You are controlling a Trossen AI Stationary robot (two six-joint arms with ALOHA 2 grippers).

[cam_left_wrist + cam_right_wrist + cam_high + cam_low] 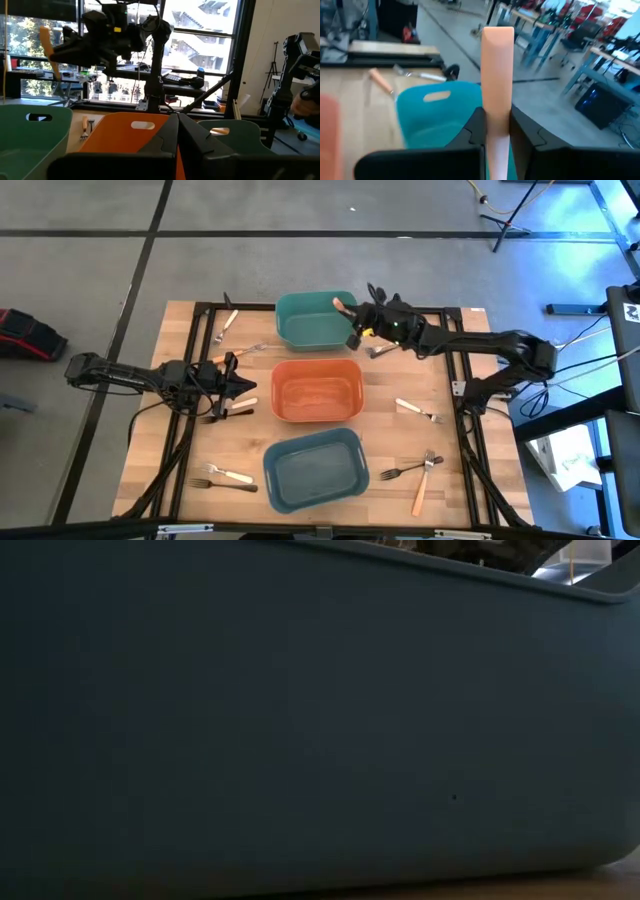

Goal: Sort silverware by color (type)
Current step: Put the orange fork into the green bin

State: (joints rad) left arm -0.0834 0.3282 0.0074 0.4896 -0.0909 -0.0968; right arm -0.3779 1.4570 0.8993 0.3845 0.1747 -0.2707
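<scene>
One light-orange-handled fork (pixel 497 80) clamped by right gripper (pixel 352 316), above teal bin (pixel 310 330)

We see two dark, near-black arms built of slim tubular links joined by bulkier rounded joint housings. The right arm (pixel 500 345) carries a small green light and a yellow mark near its wrist, and from the left wrist view that same arm shows a yellow label on its blocky black wrist housing. Thin black cables loop along both arms and trail off beside the table. The left arm (pixel 120 372) is matte black throughout. The fingers (pixel 525 135) are dark, angular, moulded plastic with stepped, faceted inner edges.
</scene>
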